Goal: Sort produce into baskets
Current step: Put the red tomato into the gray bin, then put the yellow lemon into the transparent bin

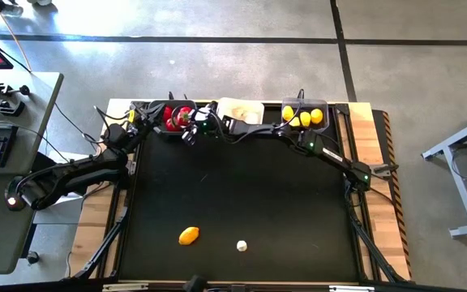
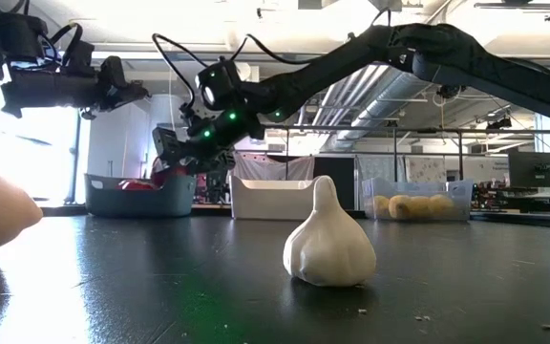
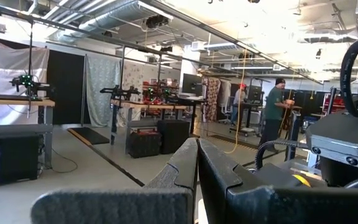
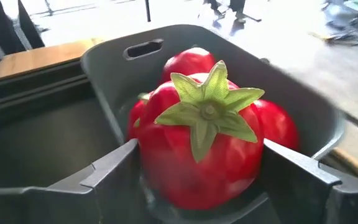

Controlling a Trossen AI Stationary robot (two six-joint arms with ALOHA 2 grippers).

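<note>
I am reaching my right gripper (image 1: 189, 134) across the back of the counter (image 1: 242, 195) to the left-hand dark grey basket (image 4: 303, 106), and its two fingers (image 4: 104, 171) are standing spread on either side of a glossy red tomato (image 4: 197, 149) with a star-shaped green top; the tomato is sitting between them over the basket's hollow, and I cannot tell whether the fingers are touching its skin. More red tomatoes (image 4: 188, 62) are lying behind and beside it inside the same bin, which is smooth moulded plastic with rounded corners and a slot handle in its far wall.

The white basket (image 1: 242, 111) is standing in the middle of the back row; I cannot make out what is lying in it. The right-hand basket (image 1: 305, 113) is holding several yellow oval lemons (image 1: 305, 118).

Out on the matte black counter, one orange-yellow lemon (image 1: 188, 235) and one white garlic bulb (image 1: 242, 245) are lying near the front edge, apart from each other; the bulb is pear-shaped with a narrow neck and a chalky surface.

My left gripper (image 3: 194, 186) is waiting clenched beside the tomato basket's left end, holding nothing
</note>
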